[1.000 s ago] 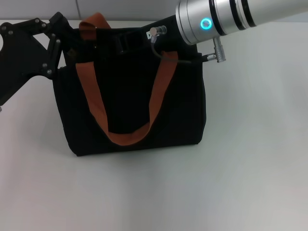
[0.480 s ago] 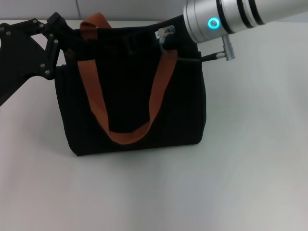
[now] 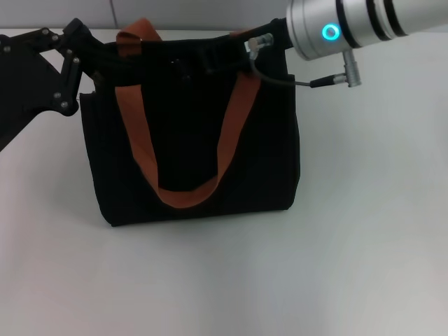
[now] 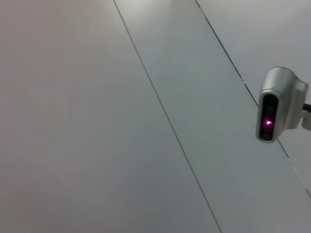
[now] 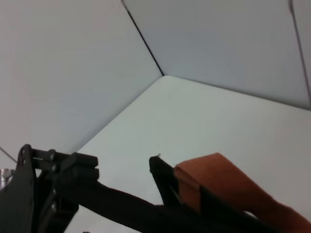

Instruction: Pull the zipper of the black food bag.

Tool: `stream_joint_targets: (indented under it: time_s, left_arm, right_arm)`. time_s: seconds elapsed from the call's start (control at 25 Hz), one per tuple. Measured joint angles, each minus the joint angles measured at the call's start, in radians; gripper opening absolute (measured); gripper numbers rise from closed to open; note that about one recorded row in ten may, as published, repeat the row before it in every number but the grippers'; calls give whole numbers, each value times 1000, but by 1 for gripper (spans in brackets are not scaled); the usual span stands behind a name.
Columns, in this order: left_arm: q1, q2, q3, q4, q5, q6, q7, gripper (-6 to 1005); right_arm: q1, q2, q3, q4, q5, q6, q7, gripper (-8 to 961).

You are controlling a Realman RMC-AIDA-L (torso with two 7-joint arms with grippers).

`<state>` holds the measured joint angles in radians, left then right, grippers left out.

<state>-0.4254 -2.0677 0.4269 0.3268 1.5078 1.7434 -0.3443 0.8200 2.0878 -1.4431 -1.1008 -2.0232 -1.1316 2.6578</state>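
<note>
The left hand (image 3: pixel 87 56), black and jointed, is clamping the top left corner of the black food bag (image 3: pixel 192 133), its fingers pinching the fabric edge beside the rear orange strap (image 3: pixel 136 31). The right arm's silver wrist (image 3: pixel 329 31), showing a glowing blue ring, is reaching over the bag's top right corner; the right hand itself is hidden there, so whether it is clenched or released cannot be told. The zipper cannot be made out along the dark top edge. The bag is standing upright on the white worktop (image 3: pixel 364 231), its front orange strap (image 3: pixel 185 196) hanging down its face.
</note>
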Motion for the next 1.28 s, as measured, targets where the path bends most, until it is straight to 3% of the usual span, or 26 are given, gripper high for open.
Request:
stream_joint_targets:
  time_s: [0.68,0.92,1.12,1.28]
  left_arm:
    - [4,0,-5,0,0,-2,1,43]
    - [3,-2,-5,0,-1,-2,1,43]
    - [-3,-2,-5,-1,0,1,1,44]
    - [-10,-2,-5,-2,0,3,0,44]
  right_arm:
    - [-179,1,16,-170,-2,-21,8,4]
    - [-124,-5,29,-103,66,-59,-24,11]
    - [-30,-9,51,29,62,-54,-40,17]
    - [33,-8,77,119,62,-45,-73,165]
